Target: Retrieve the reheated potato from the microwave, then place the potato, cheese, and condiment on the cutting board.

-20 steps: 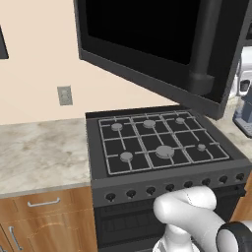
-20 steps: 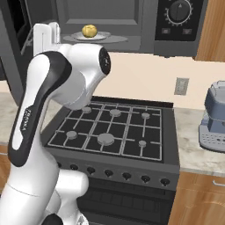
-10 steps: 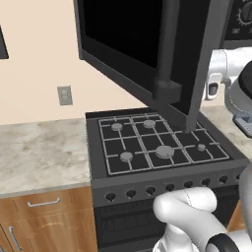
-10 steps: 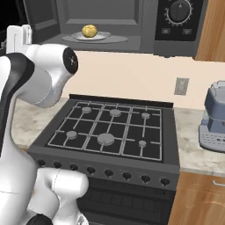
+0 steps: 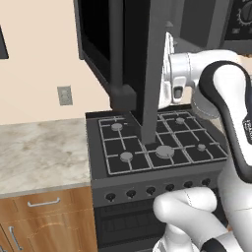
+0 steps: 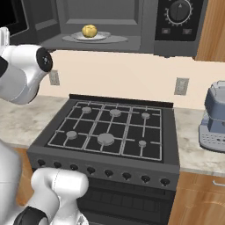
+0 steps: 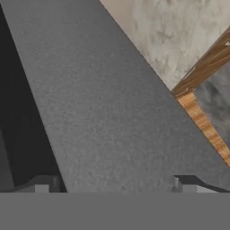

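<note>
The microwave [image 6: 176, 30] hangs open above the stove, its round knob at the upper right. Inside it the yellowish potato [image 6: 89, 30] rests on a grey plate [image 6: 110, 38]. The microwave's dark door [image 5: 140, 64] stands swung out, seen nearly edge-on in the left base view. My white hand [image 5: 172, 74] is right behind that door, its fingers hidden by it. In the hand view my gripper [image 7: 112, 187] is open, its tips wide apart against the door's grey face, holding nothing. The cheese, condiment and cutting board are out of view.
A black gas stove [image 6: 110, 132] sits below the microwave. Marble counter [image 5: 39, 152] runs to its left over wooden drawers [image 5: 44, 216]. A grey coffee machine [image 6: 214, 118] stands on the counter at the right. Wall sockets [image 6: 181, 86] sit on the beige backsplash.
The microwave door has swung further open, from slanted to nearly edge-on in the left base view. My arm has followed it to the left, away from the potato.
</note>
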